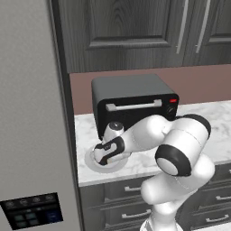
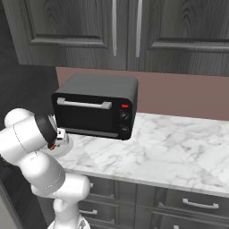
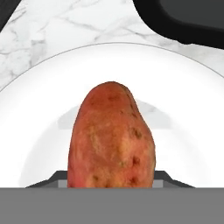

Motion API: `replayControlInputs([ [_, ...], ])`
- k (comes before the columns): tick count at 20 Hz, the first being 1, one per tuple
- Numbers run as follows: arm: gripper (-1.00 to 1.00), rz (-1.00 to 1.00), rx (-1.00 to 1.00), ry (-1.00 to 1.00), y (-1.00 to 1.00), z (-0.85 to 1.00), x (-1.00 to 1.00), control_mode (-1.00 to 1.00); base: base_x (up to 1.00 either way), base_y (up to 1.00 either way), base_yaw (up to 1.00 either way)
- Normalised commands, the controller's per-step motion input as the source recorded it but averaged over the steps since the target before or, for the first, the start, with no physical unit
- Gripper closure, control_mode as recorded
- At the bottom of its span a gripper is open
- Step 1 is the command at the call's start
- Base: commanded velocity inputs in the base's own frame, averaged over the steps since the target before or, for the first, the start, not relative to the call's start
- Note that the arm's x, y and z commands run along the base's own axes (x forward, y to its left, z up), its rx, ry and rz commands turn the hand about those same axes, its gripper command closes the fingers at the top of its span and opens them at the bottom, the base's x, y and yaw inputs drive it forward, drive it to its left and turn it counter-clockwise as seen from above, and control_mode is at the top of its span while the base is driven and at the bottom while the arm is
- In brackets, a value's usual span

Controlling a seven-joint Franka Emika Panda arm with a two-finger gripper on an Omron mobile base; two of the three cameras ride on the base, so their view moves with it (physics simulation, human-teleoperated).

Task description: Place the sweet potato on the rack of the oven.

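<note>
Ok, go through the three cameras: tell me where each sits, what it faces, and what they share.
Left base view: behind-left, facing the counter and toaster oven; arm reaches the plate.
Right base view: behind-right, same toaster oven; arm lower left.
Hand view: on the hand, looking down at the sweet potato over the plate, with the gripper straddling it.
Shared: plate, marble counter.

A rendered home kitchen: dark panelled wall cabinets (image 2: 125,31) hang above a white marble counter (image 2: 170,152) with drawers (image 2: 197,203) beneath, a black toaster oven (image 2: 96,107) stands on it, and a tall grey fridge (image 1: 31,113) rises at the left.
</note>
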Motion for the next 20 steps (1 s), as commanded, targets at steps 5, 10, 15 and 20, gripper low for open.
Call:
replayControlInputs([
  [5, 1.00, -0.02, 0.00, 0.00, -0.02, -0.01, -0.04, -1.00, 0.00, 0.00, 0.00],
  [10, 1.00, 0.00, -0.01, 0.00, -0.24, 0.44, -0.24, -1.00, 0.00, 0.00, 0.00],
  [15, 1.00, -0.01, -0.04, 0.00, -0.25, 0.67, -0.52, -1.00, 0.00, 0.00, 0.00],
  [20, 1.00, -0.03, -0.09, 0.02, -0.16, 0.94, -0.52, -1.00, 0.00, 0.00, 0.00],
])
